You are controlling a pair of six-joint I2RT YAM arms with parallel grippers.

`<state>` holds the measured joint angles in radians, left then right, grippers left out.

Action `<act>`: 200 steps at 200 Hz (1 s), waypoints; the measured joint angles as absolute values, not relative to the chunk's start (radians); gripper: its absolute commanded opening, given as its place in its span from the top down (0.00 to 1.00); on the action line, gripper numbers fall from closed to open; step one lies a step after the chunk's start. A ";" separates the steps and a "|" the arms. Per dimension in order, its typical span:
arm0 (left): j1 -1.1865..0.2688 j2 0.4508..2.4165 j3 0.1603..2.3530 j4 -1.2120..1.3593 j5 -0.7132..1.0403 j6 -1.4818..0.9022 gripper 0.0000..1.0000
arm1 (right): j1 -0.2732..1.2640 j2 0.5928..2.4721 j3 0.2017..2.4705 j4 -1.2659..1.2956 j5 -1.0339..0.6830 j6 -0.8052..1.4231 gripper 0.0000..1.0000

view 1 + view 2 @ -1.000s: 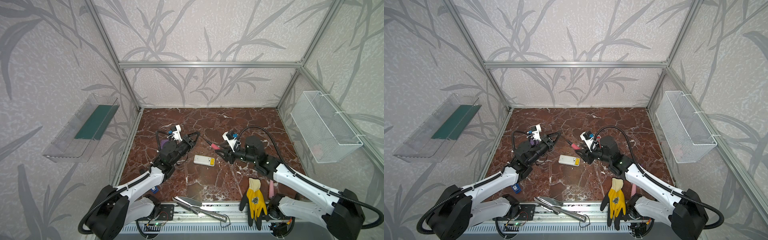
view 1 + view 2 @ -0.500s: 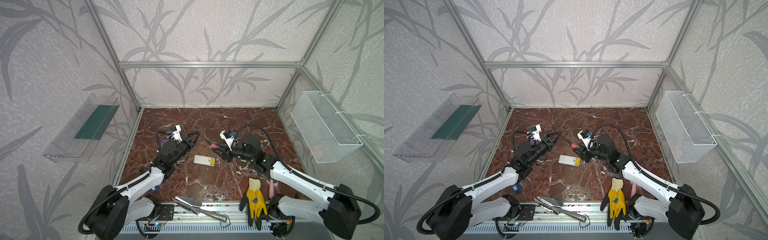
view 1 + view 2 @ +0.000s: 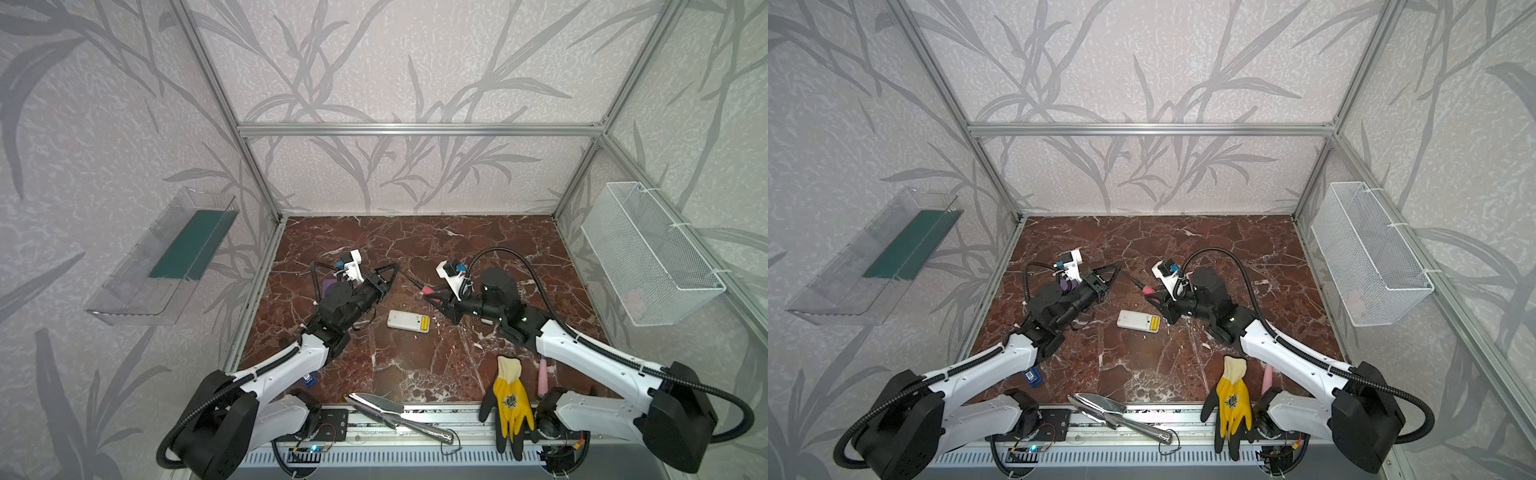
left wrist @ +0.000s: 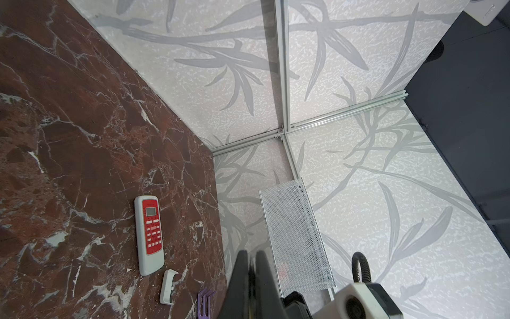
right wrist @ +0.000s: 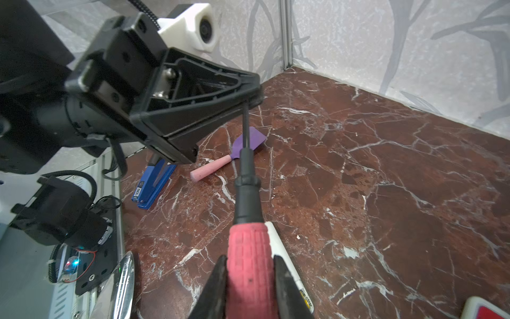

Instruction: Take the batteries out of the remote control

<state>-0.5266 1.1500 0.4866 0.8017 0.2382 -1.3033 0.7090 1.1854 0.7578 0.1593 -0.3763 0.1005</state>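
A white remote control (image 3: pixel 403 320) lies back-up mid-floor, its compartment open with two yellow batteries (image 3: pixel 424 323) in it side by side; both top views show them (image 3: pixel 1155 323). Just behind it a pink-handled screwdriver (image 3: pixel 426 289) spans between my grippers above the floor. My left gripper (image 3: pixel 395 268) is shut on the tip of its dark shaft (image 5: pixel 245 129). The right gripper (image 5: pixel 249 258) is shut on the pink handle (image 5: pixel 249 248), both fingers against it. A second remote with a red face (image 4: pixel 149 234) lies flat beside a loose white cover (image 4: pixel 167 287).
A yellow glove (image 3: pixel 509 401) and a metal trowel (image 3: pixel 390 411) lie on the front rail. A blue stapler (image 5: pixel 151 185) and a purple spatula (image 5: pixel 220 163) lie near the left arm. The white remote (image 5: pixel 287 262) lies under the handle. A wire basket (image 3: pixel 648 257) hangs on the right wall.
The right gripper has drawn up to the screwdriver and its jaws have closed onto the pink handle. The left arm and the white remote have not moved.
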 measured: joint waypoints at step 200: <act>-0.482 1.214 0.956 -0.300 0.077 -0.411 0.00 | 0.735 1.112 0.827 -0.387 -0.054 -0.065 1.00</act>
